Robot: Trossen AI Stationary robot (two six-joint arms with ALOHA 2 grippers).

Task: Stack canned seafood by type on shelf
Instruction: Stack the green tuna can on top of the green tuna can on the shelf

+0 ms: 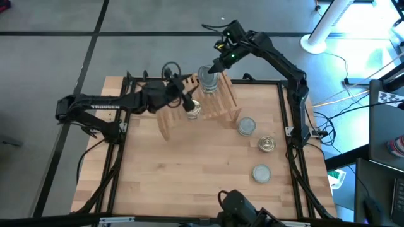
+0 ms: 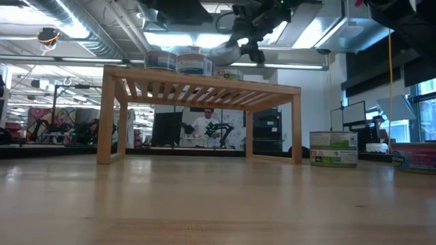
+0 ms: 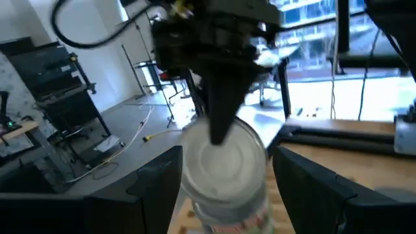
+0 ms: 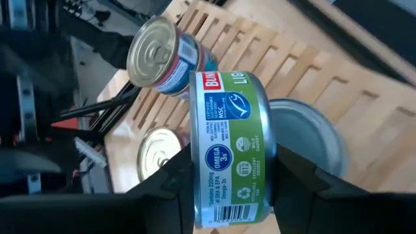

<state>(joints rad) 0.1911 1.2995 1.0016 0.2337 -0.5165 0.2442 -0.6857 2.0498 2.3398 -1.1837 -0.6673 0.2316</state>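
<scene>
The wooden slatted shelf [image 1: 221, 104] stands at the table's far side. My right gripper [image 1: 213, 69] is above its far end, shut on a green-labelled tin [image 4: 231, 130]. That tin hangs close over a silver-topped tin [image 4: 309, 140] standing on the slats. Two gold-topped tins [image 4: 156, 52] [image 4: 159, 156] also stand on the shelf. My left gripper [image 1: 188, 102] reaches level over the shelf from the left, open. Its fingers [image 3: 159, 185] frame the right gripper's tin [image 3: 224, 162] from a distance. My right gripper pinches the green-labelled tin between its two fingers, one finger [image 3: 220, 110] lying across the flat silver top [image 3: 240, 166] and the other on the opposite flat face. The fingers slant down from the far right. The tin is lifted clear of the slats.
Three more tins lie on the table's right part: a silver-topped one [image 1: 246, 126], a gold-topped one [image 1: 267, 144] and another silver-topped one [image 1: 261, 172]. The black frame rails [image 1: 290, 113] run along the table's edges. The near left of the tabletop [image 1: 164, 176] is bare wood.
</scene>
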